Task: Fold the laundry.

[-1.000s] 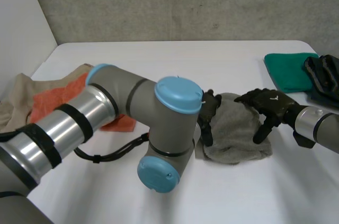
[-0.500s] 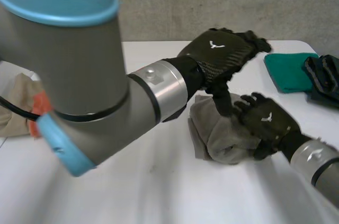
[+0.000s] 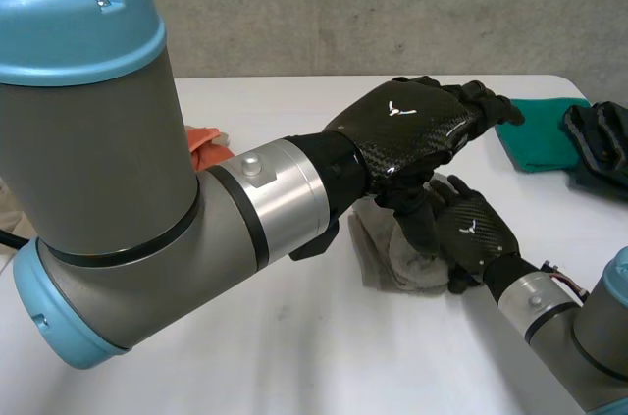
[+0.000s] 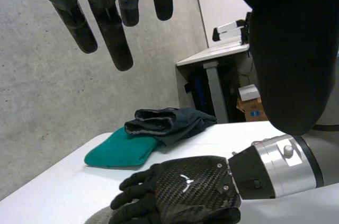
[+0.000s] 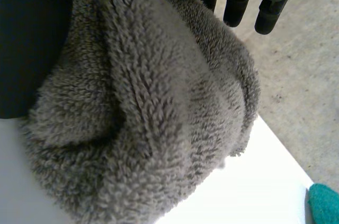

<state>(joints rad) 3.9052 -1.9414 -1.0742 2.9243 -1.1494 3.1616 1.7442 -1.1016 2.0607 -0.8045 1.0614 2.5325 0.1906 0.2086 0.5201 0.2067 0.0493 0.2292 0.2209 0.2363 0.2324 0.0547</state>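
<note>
My right hand clamps the bunched towel on the table; my left hand hovers above, fingers straight, empty. Towel seems soft, light, floppy; I'd pinch a corner.

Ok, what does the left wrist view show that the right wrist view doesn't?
Left wrist view, not the right: the left robot hand, fingers straight, hanging above the back of the right robot hand; a dark garment lying against the green cloth; a desk beyond the table. Right wrist view, not the left: the grey towel close up, bunched into thick folds under the palm. Both: the green cloth and the grey towel, just a sliver in the left wrist view.
</note>
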